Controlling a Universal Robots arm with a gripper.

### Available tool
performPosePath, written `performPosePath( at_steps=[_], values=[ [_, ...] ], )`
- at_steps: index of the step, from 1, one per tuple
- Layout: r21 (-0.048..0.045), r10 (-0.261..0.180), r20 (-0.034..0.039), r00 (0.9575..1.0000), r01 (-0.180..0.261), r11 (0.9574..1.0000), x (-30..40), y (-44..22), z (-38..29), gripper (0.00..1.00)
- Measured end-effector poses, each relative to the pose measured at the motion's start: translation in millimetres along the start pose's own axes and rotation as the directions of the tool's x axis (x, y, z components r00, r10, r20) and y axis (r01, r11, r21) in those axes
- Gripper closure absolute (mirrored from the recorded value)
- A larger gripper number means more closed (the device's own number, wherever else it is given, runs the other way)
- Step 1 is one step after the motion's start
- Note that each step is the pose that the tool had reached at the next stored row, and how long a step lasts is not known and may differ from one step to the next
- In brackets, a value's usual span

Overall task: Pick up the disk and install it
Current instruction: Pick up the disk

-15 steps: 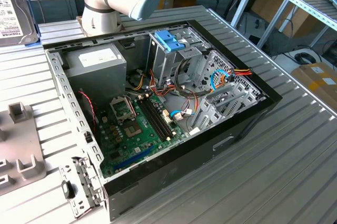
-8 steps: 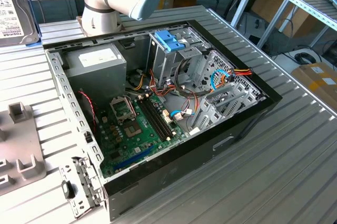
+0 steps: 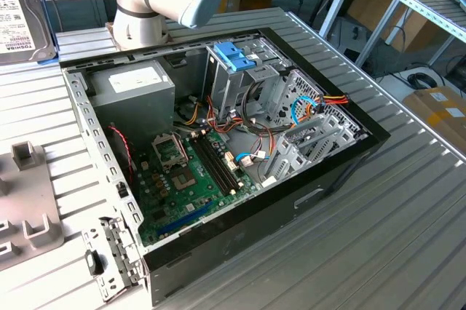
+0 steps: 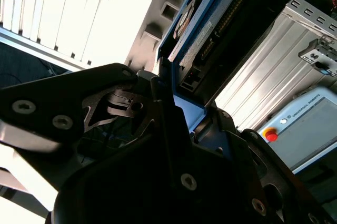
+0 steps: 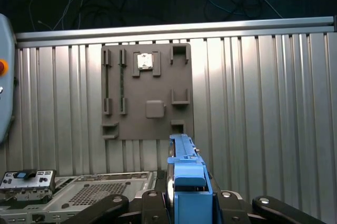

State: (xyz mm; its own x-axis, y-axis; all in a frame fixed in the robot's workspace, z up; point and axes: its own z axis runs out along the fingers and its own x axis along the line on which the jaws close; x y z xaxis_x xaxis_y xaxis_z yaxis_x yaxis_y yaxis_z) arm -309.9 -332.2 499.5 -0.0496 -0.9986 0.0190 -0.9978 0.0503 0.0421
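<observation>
The disk [image 3: 22, 19] hangs in the air at the exterior view's far left, above the ribbed table; its white label with black print faces the camera and a blue carrier frame runs down its edge. In the first wrist view I see the disk [image 5: 185, 174] edge-on, the blue carrier standing upright between the black fingers of my gripper [image 5: 187, 200]. The second wrist view shows the disk [image 4: 197, 27] rising out of the gripper [image 4: 184, 116], whose black fingers [image 4: 158, 103] close against the blue frame. The gripper is shut on the disk.
An open computer case [image 3: 342, 172] lies on the table, holding a motherboard [image 3: 189, 179], a grey power-supply box [image 3: 135, 88] and a metal drive cage with a blue handle [image 3: 234, 55]. A grey fixture plate [image 5: 147, 92] lies beside it. A teach pendant [image 4: 310, 124] rests nearby.
</observation>
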Motion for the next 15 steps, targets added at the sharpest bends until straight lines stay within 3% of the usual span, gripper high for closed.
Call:
performPosePath(
  at_steps=[15],
  values=[
    [0.0000, 0.000, -0.0010, 1.0000, 0.000, 1.0000, 0.3, -3.8, 0.0, 0.63]
  ],
)
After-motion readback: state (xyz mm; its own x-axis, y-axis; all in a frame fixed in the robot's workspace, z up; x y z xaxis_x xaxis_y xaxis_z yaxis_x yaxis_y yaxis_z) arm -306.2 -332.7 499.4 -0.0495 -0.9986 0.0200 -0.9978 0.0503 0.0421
